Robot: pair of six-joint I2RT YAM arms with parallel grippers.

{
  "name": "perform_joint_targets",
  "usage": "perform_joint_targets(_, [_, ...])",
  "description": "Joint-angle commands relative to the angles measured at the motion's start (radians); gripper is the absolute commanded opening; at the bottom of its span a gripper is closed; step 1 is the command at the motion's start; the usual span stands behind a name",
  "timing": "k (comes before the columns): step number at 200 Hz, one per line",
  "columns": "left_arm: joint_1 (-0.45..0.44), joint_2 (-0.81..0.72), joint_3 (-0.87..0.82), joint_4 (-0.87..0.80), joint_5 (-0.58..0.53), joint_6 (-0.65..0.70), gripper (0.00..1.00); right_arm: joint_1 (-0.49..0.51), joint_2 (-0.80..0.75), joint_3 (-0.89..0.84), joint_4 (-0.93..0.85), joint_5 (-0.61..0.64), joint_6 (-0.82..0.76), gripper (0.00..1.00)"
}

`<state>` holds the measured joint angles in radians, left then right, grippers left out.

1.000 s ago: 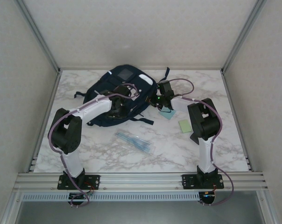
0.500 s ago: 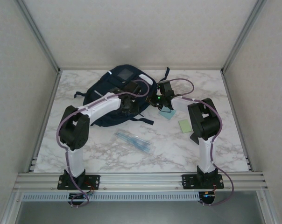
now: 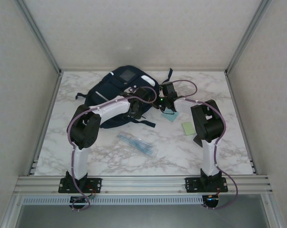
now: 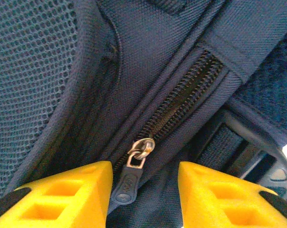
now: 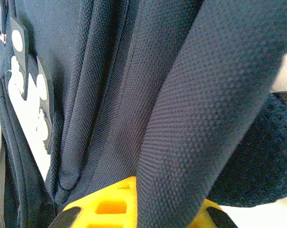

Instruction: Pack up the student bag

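Left pincer (image 4: 143, 190) open, jaws either side of the zipper pull (image 4: 129, 176), not clamped. Right pincer (image 5: 134, 209) closed on a fold of the student bag (image 3: 116, 83), which lies at the bench (image 3: 191, 156) far edge, left of centre. Pen pouch (image 3: 136, 144), green pad (image 3: 187, 128) and blue pad (image 3: 171, 116) lie unpacked; early stage.

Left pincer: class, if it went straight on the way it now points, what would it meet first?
Likely the zipper pull on the student bag, between the fingers of the left pincer; depth is unclear.
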<state>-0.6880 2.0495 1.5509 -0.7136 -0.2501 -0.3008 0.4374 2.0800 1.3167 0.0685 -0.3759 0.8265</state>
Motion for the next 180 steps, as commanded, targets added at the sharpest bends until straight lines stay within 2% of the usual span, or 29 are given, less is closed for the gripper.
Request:
perform_joint_targets(1, [0.029,0.004,-0.026,-0.062,-0.170,0.034,0.42,-0.023,0.029,0.026,0.001,0.046,-0.009,0.00])
perform_joint_targets(31, [0.030,0.067,-0.015,-0.084,-0.137,0.040,0.41,-0.023,0.027,0.027,-0.007,0.051,-0.013,0.00])
perform_joint_targets(83, [0.070,0.150,-0.050,-0.189,-0.148,0.008,0.42,-0.024,0.027,0.032,-0.009,0.052,-0.016,0.00])
perform_joint_targets(112, [0.078,0.152,-0.086,-0.168,-0.151,0.016,0.23,-0.024,0.026,0.040,-0.020,0.055,-0.018,0.00])
perform_joint_targets(132, [0.080,0.155,-0.077,-0.171,-0.143,0.027,0.00,-0.025,0.022,0.042,-0.026,0.063,-0.020,0.00])
perform_joint_targets(180, [0.087,0.052,-0.071,-0.168,-0.120,0.047,0.00,-0.036,0.015,0.041,-0.049,0.094,-0.023,0.00])
